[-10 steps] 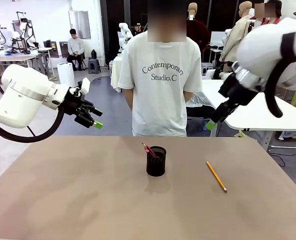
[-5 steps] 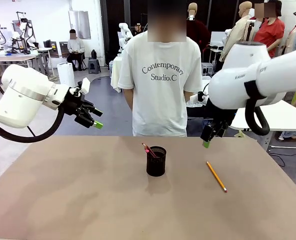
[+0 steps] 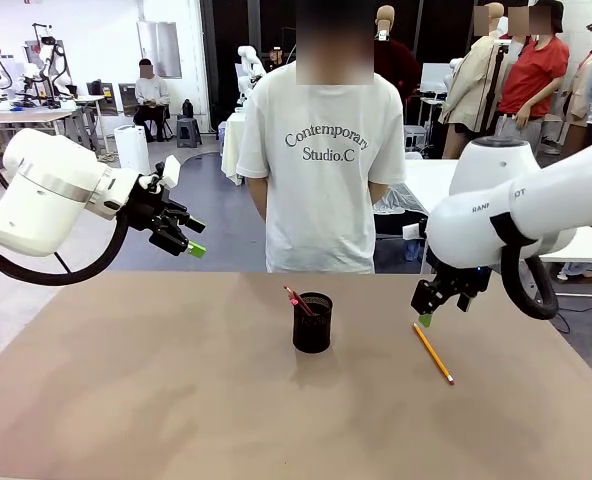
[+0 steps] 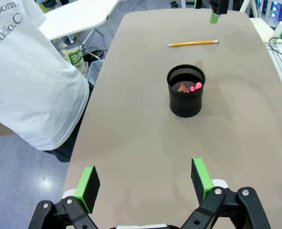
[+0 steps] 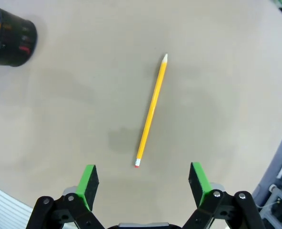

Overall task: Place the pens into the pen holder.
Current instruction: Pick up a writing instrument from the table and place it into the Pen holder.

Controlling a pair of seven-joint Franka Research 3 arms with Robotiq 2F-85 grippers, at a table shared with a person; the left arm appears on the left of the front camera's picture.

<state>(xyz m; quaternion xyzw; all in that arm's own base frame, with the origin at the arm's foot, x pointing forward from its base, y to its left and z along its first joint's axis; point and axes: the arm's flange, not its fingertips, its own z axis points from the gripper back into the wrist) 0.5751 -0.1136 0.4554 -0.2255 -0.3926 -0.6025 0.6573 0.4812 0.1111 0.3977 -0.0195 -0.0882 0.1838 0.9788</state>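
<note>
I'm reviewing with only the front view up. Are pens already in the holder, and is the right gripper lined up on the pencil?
Observer: In the left wrist view, the holder already has pens inside, pink ends up.
Operator: And the right gripper?
Observer: The right gripper is open, above the table, and the pencil lies flat ahead of its fingers, roughly centred between them, untouched.
Operator: Which pencil end is nearer it?
Observer: The eraser end; the sharpened tip points away.
Operator: Left gripper?
Observer: The left gripper is open and empty, raised near the table's far edge beside the person.
</note>
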